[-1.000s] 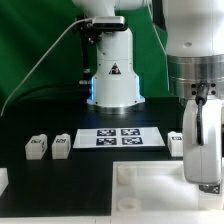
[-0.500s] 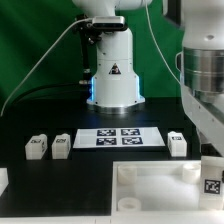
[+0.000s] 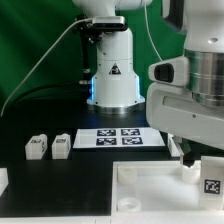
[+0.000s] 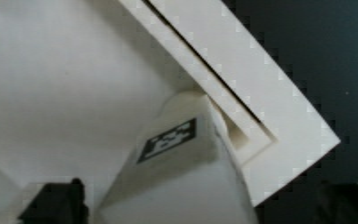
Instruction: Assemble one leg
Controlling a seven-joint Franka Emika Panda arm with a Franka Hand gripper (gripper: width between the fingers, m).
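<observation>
A white leg point(image 3: 211, 183) with a black-and-white tag stands upright at the corner of the wide white panel point(image 3: 150, 192), at the exterior view's right edge. My gripper point(image 3: 200, 158) hangs just above and around its top. In the wrist view the leg point(image 4: 171, 140) runs from between my fingers down to the panel's corner point(image 4: 247, 120). A dark finger point(image 4: 55, 200) stands off one side of it with a small gap. The jaws look open around the leg. Two more legs point(image 3: 37, 147) point(image 3: 62, 144) lie on the black table at the exterior view's left.
The marker board point(image 3: 118, 137) lies in the middle of the table behind the panel. The robot base point(image 3: 110, 80) stands behind it. A white part point(image 3: 3, 180) shows at the left edge. My arm's body point(image 3: 195, 105) fills the right side.
My arm has swung down and leftward over the right side. It now partly hides the leg that lay right of the marker board. The leg on the panel corner has stayed put.
</observation>
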